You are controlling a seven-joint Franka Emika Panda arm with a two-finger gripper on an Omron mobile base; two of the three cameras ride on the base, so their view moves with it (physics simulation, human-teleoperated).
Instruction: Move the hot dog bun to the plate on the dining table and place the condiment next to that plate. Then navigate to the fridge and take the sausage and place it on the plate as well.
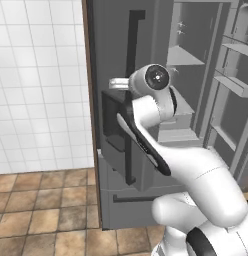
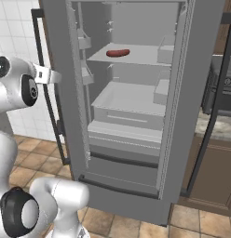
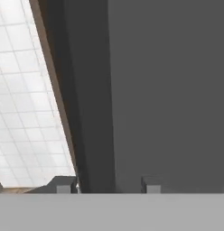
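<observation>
Since the base stands at the fridge (image 2: pixel 136 107) with its door swung wide, the drive there looks done — the bun, plate and condiment steps cannot be judged from these pictures. What plainly remains is the sausage (image 2: pixel 118 52), which lies on an upper shelf inside, well apart from the hand (image 3: pixel 105 184) and off to its far side. That hand sits close against the open door's edge, fingertips (image 3: pixel 63 186) apart with nothing between them — so reaching in, grasping and carrying are all still ahead.
</observation>
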